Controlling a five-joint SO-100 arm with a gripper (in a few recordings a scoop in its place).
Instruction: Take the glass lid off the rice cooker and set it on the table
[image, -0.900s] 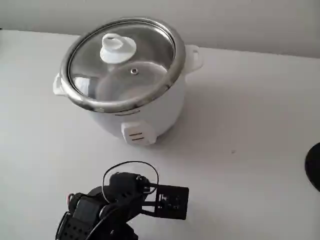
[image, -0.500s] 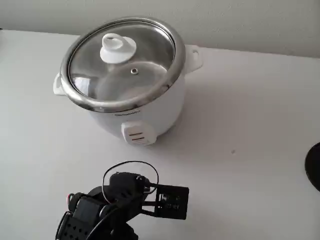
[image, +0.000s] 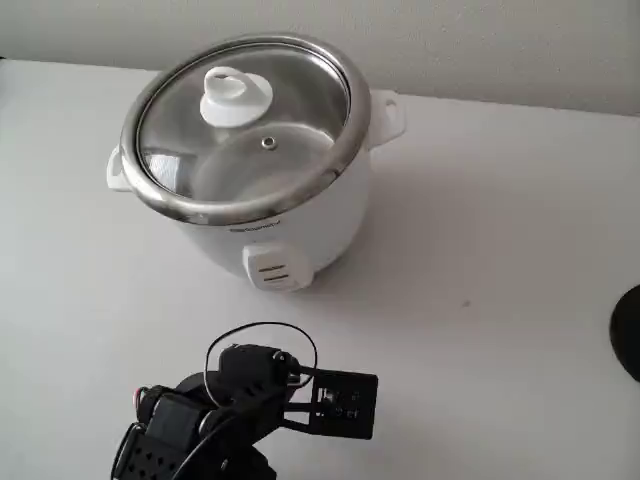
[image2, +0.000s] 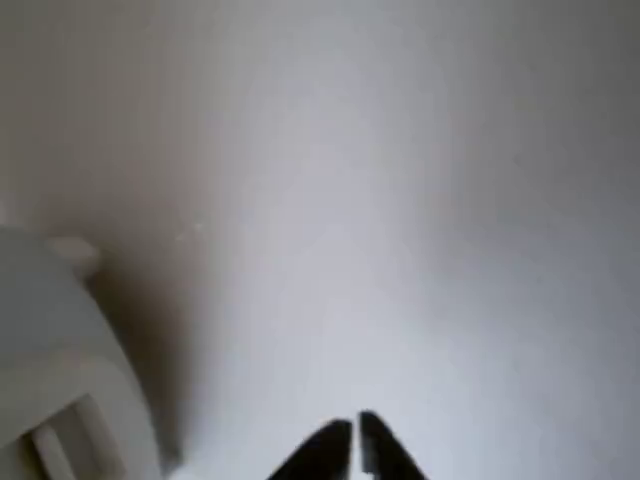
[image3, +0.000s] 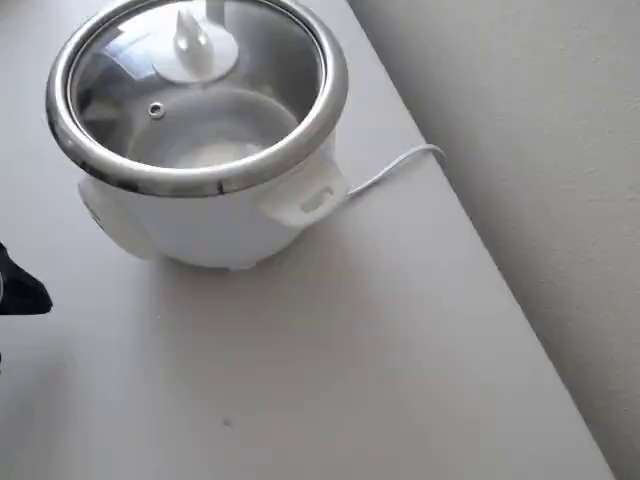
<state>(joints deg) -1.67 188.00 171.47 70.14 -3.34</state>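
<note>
We have not begun the real work yet. The glass lid (image: 245, 125) sits squarely on the rice cooker (image: 270, 225), its steel rim resting all round on the pot's edge and its white knob (image: 235, 97) upright and untouched, a little off toward the back of the disc in the fixed view. The overhead view shows the same: the lid level on the cooker, the knob clear of everything, while in the fixed view a thin white cord (image3: 390, 170) trails off the cooker's side along the worktop (image: 500, 230).

Our gripper (image2: 354, 448) is low and well apart from the cooker. In the wrist view its two dark tips are pressed almost together, with only a thin sliver between them, and they hold nothing. They point over bare worktop, with the cooker's front switch panel (image2: 60, 440) at the lower left edge of that view. In the fixed view only a dark bit of the arm (image: 230, 410) shows at the left edge, to the left of the cooker and below the height of the lid.

So nothing of the task is done. We judge that everything is left: rise above the cooker, spread the gripper, come down over the knob, close on it, lift the lid free and carry it to an open patch of worktop. There is plenty of bare surface to the right of the cooker in the fixed view, short of the dark round object (image: 630, 330) at the right edge.
</note>
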